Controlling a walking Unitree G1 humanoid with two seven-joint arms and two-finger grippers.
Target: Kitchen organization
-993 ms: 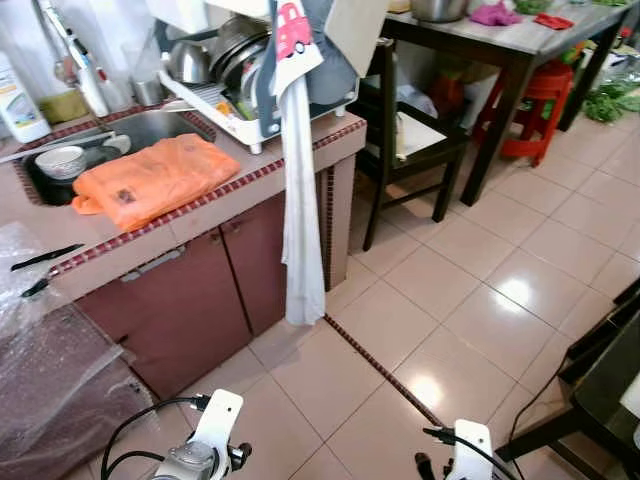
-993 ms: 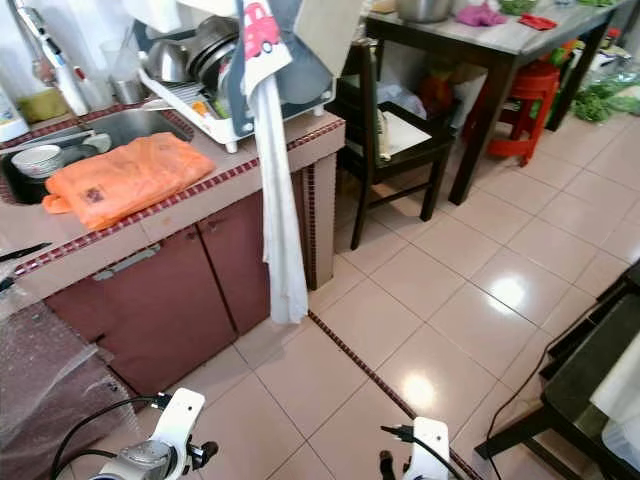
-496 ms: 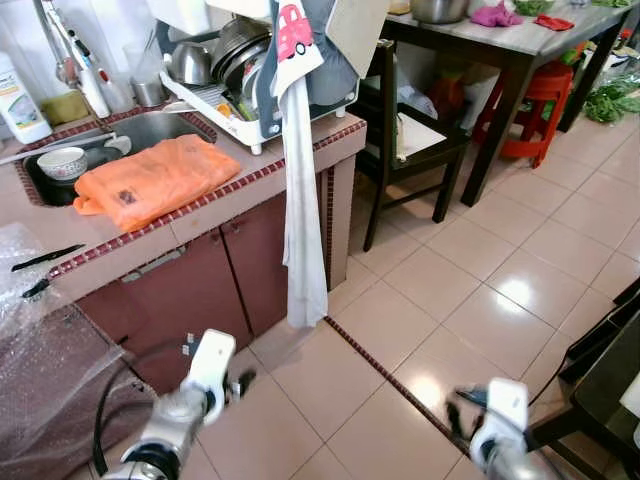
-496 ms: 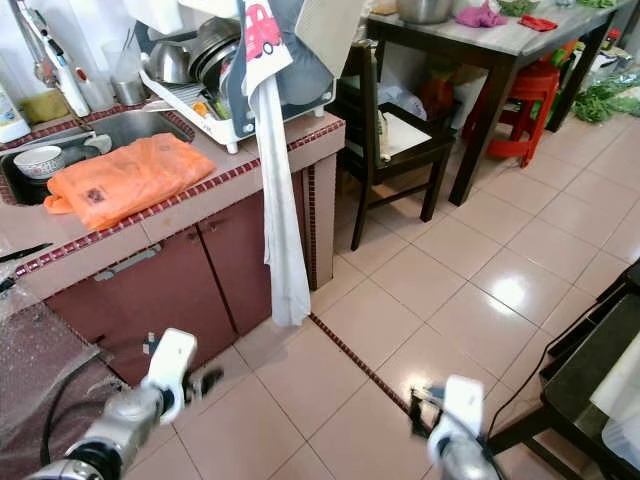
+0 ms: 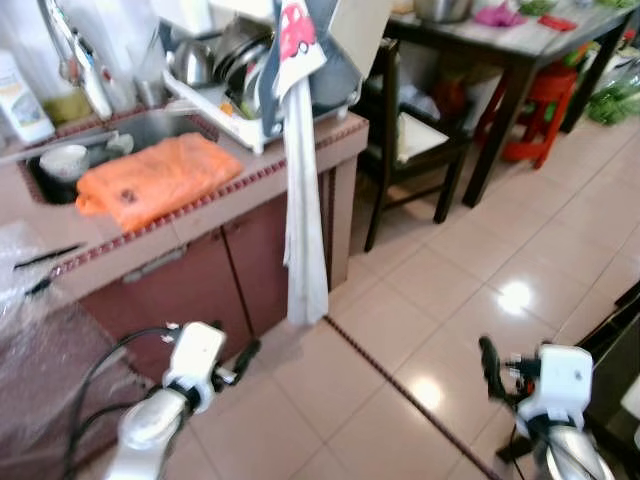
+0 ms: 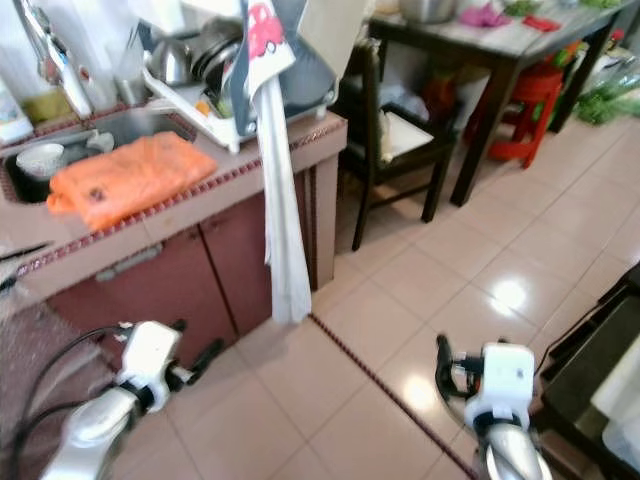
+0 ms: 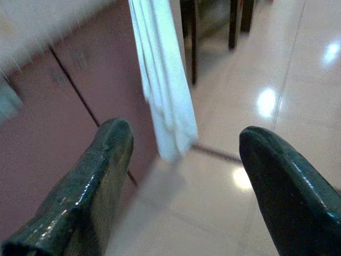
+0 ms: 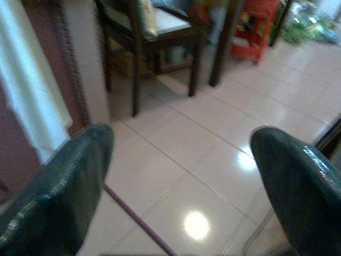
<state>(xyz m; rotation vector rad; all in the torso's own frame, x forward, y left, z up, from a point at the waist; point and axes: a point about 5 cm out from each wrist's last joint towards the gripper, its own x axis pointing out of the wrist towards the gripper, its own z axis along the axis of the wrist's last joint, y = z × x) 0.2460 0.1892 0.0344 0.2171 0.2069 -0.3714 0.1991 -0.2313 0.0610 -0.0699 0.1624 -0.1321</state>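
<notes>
An orange plastic bag (image 5: 155, 175) lies on the tiled counter (image 5: 200, 218) in front of the sink (image 5: 150, 125), which holds a white bowl (image 5: 62, 160). A dish rack (image 5: 240, 75) full of pots and bowls stands at the counter's right end, and a long white towel (image 5: 303, 210) hangs from it past the cabinet doors. My left gripper (image 5: 245, 352) is low before the cabinet, open and empty; in its wrist view the towel (image 7: 165, 101) hangs ahead between the fingers (image 7: 106, 160). My right gripper (image 5: 490, 365) is over the floor tiles, open and empty.
A dark chair (image 5: 410, 140) stands right of the counter, with a dark table (image 5: 510, 45) and a red stool (image 5: 535, 100) behind it. Bubble wrap (image 5: 40, 330) hangs over the counter's left front. Black furniture (image 5: 620, 350) stands at the far right. A white bottle (image 5: 20, 95) stands by the faucet.
Both arms have risen and reached forward from the bottom edge, so the black fingers now show. The picture has become slightly blurred; the counter things have not moved.
</notes>
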